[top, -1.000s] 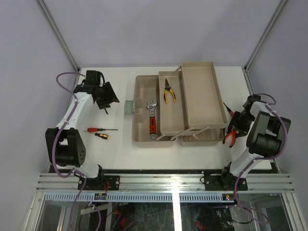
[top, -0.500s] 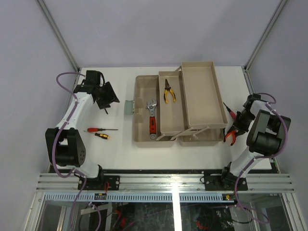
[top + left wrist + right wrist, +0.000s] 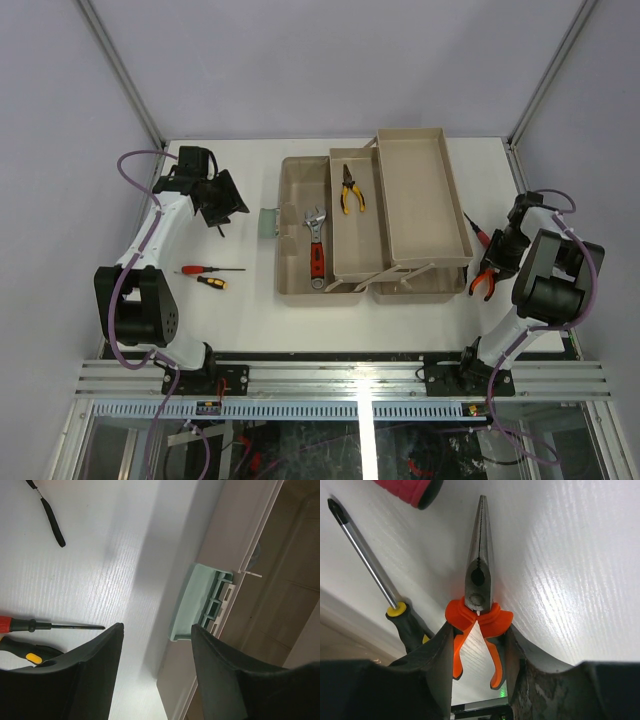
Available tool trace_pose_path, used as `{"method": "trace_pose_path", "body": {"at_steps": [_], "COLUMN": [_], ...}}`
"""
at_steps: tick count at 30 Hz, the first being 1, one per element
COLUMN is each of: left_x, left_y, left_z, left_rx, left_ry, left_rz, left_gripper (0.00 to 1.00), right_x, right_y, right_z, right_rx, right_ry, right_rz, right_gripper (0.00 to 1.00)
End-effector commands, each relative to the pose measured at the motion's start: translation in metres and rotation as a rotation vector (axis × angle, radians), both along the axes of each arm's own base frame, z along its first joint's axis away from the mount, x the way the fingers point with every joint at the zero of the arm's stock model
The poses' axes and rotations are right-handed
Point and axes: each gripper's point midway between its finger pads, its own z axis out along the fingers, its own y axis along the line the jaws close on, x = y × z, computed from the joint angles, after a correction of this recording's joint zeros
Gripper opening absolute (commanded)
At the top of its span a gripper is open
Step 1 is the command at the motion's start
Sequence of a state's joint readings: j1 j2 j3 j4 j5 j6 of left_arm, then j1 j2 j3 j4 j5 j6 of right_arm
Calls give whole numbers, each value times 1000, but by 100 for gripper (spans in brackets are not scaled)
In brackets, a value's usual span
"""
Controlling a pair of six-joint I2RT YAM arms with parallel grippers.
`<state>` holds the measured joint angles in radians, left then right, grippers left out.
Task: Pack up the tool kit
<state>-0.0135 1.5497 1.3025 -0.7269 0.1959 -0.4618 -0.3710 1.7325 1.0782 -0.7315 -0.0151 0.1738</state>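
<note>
orange-handled pliers (image 3: 479,587) sit pinched in the right gripper (image 3: 479,632), left gripper (image 3: 156,632) jaws apart.

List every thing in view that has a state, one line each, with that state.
toolbox, open, trays folded out
right tray, empty
middle tray, holding the yellow pliers
wrench, lying in the toolbox base
red-handled screwdriver, loose on the table
short screwdriver, loose on the table
orange pliers, jaws shut
left gripper, open, empty
right gripper, shut on the orange pliers' handles

Gripper (image 3: 477,645) clasps orange pliers (image 3: 479,580), a screwdriver (image 3: 367,560) lying just beside
</note>
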Motion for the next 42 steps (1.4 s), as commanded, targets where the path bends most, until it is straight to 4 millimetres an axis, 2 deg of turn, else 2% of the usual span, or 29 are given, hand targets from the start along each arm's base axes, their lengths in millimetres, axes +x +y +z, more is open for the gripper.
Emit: {"method": "trace_pose_path", "body": {"at_steps": [1,3,7,12,17,22,27,31,34,37,42], "left_x": [5,5,4,4,8,9,9,8,8,9,10], "left_y": [-5,-5,-3,-4,-6,-6,-6,-5,-5,-6,-8], "left_z": [10,11,11,9,9,9,7,7,5,5,5], "left_rx": [-16,-15,-9,-13,-20,-23,-22,-17,-20,-23,-24], "left_ry": [-53,-58,-60,-55,-54,-52,-48,-48,-42,-42,-41], "left_rz": [-8,-8,-5,-4,-11,-11,-9,-8,-6,-9,-12], "left_gripper": [56,56,56,56,56,56,56,56,56,55,55], "right_x": [15,17,27,42,59,80,95,99,101,104,109], "right_y": [-11,-9,-10,-19,-29,-25,8,40,70,111,186], "right_z": [16,19,37,86,150,235,311,348,368,383,389], "right_rx": [-48,-35,-47,-106,-179,-209,-95,26,74,98,145], "right_ry": [-38,-53,-120,-231,-375,-617,-876,-999,-1052,-1065,-1057], "right_rz": [3,2,-6,-4,-12,14,88,130,199,280,394], "right_gripper": [0,0,0,0,0,0,0,0,0,0,0]}}
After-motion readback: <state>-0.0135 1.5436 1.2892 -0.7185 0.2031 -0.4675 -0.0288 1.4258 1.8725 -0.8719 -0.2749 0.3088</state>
